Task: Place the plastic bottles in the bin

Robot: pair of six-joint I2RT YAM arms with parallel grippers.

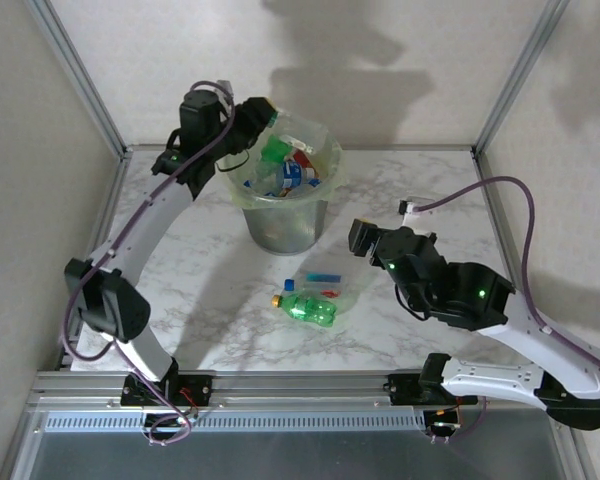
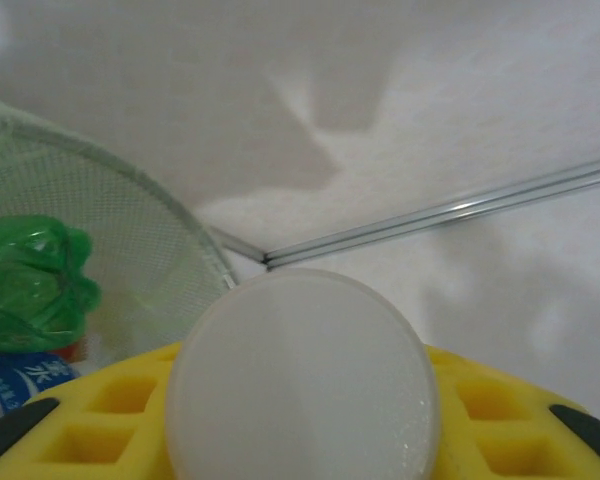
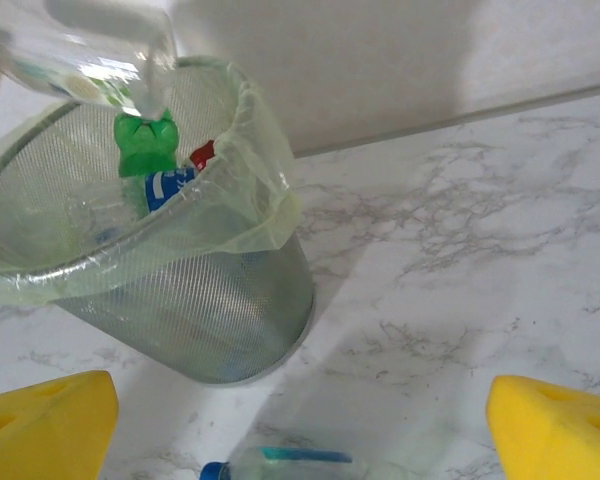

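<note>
The left gripper (image 1: pixel 252 118) is clenched on a clear bottle (image 2: pixel 302 385) above the bin (image 1: pixel 280 228) at upper centre. The right gripper (image 3: pixel 300 428) hangs released over a blue-capped bottle (image 3: pixel 280 465) lying on the tabletop (image 1: pixel 430 200). If the clear bottle is let go off-centre, it could glance off the heaped bottles (image 1: pixel 285 168) and tumble out.

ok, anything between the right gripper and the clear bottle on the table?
Nothing visible. The open right gripper sits close by the clear bottle, bare table between; the green bottle lies past it, the bin to one side.

White marbled table (image 1: pixel 380 180); plain pale walls (image 1: pixel 400 60), shadowed; aluminium frame posts (image 1: pixel 77 75).
</note>
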